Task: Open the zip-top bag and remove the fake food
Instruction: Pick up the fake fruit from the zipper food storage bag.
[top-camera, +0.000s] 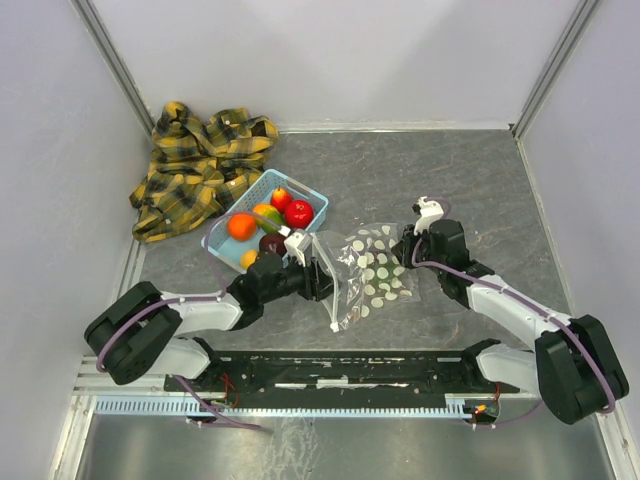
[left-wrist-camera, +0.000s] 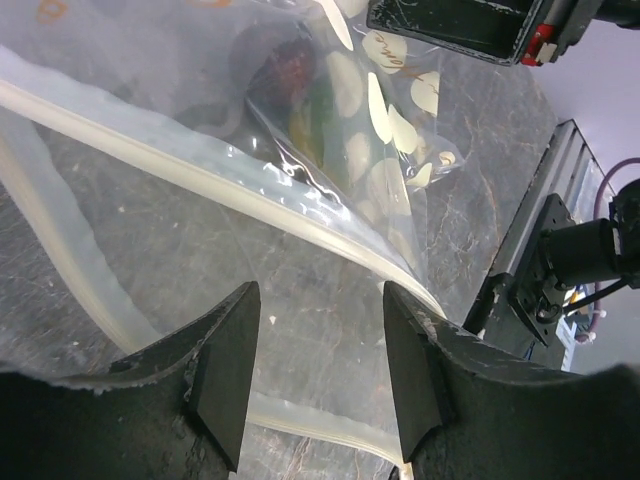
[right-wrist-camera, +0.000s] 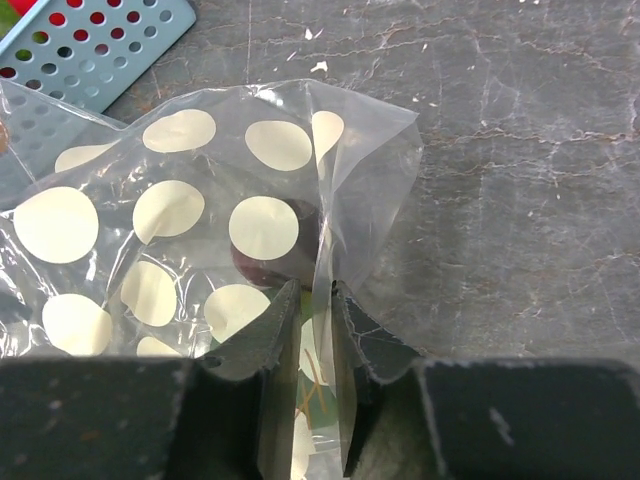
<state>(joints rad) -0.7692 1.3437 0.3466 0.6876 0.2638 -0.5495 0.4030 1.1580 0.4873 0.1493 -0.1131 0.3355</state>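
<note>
The zip-top bag (top-camera: 372, 275) carries a print of white oval dots and some orange-brown marks and lies on the grey stone-patterned table (top-camera: 450, 170) between the two grippers, just right of the light blue basket (top-camera: 300, 186). Most of the fake food (top-camera: 298, 212) sits in that basket, in red, orange, yellow and maroon, while a dark maroon piece (right-wrist-camera: 262, 268) shows through the plastic inside the bag. The left arm lies low along the table from its base and reaches rightward, bringing the left gripper (left-wrist-camera: 320, 300) to the bag's mouth. Its jaws stand apart, with the white zip strip (left-wrist-camera: 200, 170) running across just beyond the fingertips. The right arm stretches in from the right and bends toward the bag's far end. There the right gripper (right-wrist-camera: 317, 300) has its fingers drawn close on a raised fold of the clear plastic. A yellow plaid cloth (top-camera: 200, 165) is bunched in the far left corner.
</note>
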